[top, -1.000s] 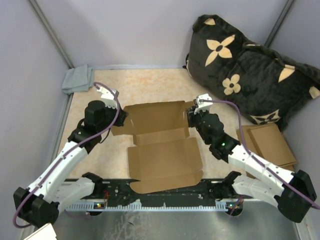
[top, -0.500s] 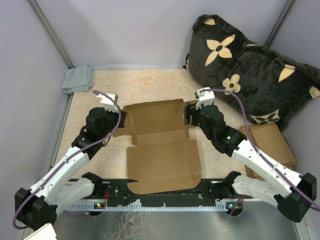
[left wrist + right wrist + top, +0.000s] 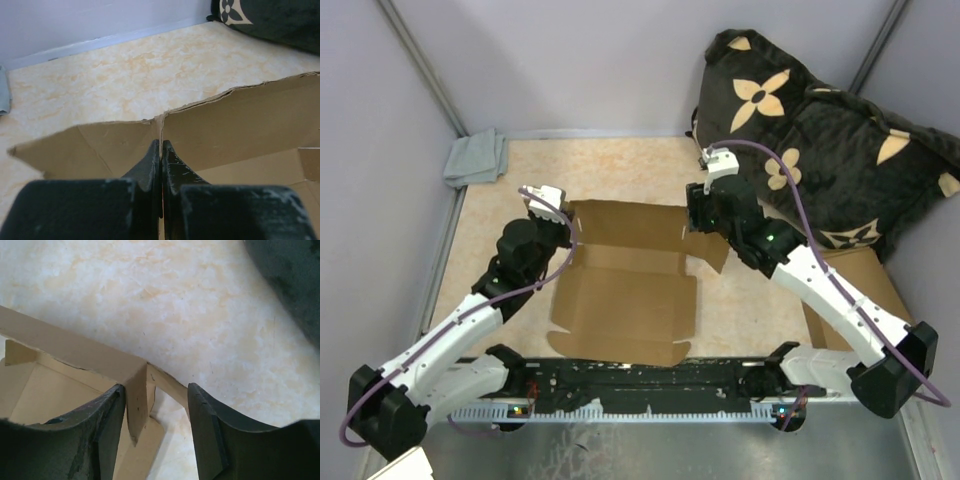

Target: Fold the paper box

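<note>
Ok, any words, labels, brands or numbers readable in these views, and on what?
None can be read in any view.
The paper box is plain brown and unprinted.
The dark cushion carries only tan flower shapes, no letters.
The grey cloth is blank.

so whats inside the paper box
Only bare cardboard shows inside the paper box. The left claw pinches its left corner, the right claw straddles its right corner; those corners are hidden from above.
</note>
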